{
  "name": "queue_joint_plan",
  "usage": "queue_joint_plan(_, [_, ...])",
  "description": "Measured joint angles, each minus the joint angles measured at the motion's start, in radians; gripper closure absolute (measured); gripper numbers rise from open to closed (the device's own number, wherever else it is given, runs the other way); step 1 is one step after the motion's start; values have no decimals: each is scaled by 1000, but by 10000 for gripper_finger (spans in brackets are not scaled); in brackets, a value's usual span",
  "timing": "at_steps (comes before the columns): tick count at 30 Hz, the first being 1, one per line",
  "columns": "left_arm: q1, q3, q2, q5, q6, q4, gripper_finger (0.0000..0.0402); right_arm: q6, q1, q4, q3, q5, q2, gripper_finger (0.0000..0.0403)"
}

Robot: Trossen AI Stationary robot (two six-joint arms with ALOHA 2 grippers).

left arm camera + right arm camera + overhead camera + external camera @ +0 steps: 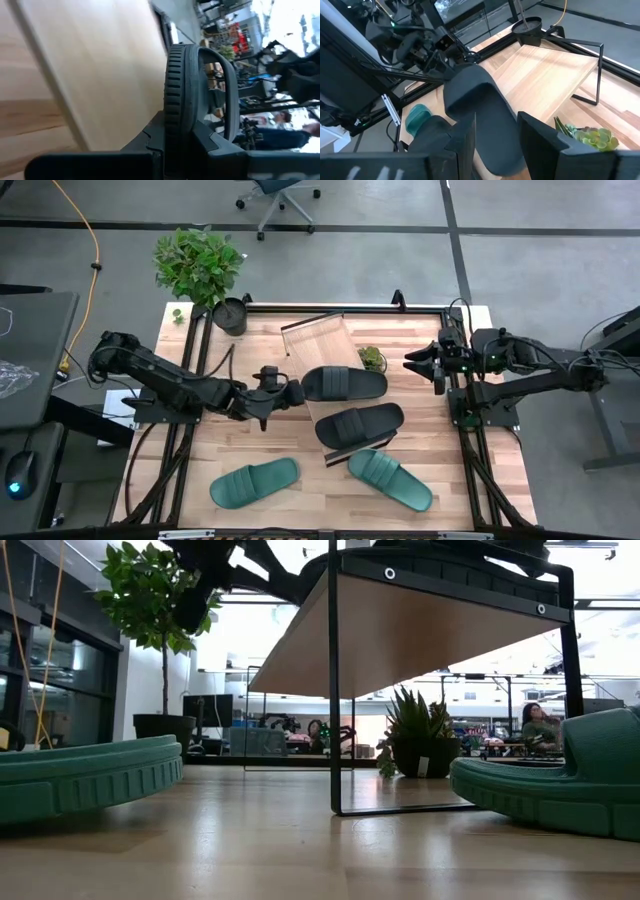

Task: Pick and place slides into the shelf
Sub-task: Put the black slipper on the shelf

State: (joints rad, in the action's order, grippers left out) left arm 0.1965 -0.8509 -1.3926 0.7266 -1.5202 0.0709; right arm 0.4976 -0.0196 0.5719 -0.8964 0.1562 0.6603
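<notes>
Left end effector (283,393) pinches heel rim of black ribbed rubber slide (345,383); slide's long axis runs across worktop (300,490), over light-wood plank shelf (318,340). Right end effector (428,361) spread, farther off.

Black slides (345,383), teal slides (254,483)

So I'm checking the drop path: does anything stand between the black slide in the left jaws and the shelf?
Nothing visible does. The left gripper holds the black slide right over the shelf; the small succulent sits off to the side.
</notes>
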Motion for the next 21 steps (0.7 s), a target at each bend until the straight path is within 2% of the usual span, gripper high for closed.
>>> queue_joint_plan(7, [0, 0, -53, -34, -14, 92, 370, 0, 0, 0, 0, 0, 2, 267])
queue_joint_plan(21, [0, 0, -79, -74, -36, 92, 371, 0, 0, 8, 0, -2, 2, 267])
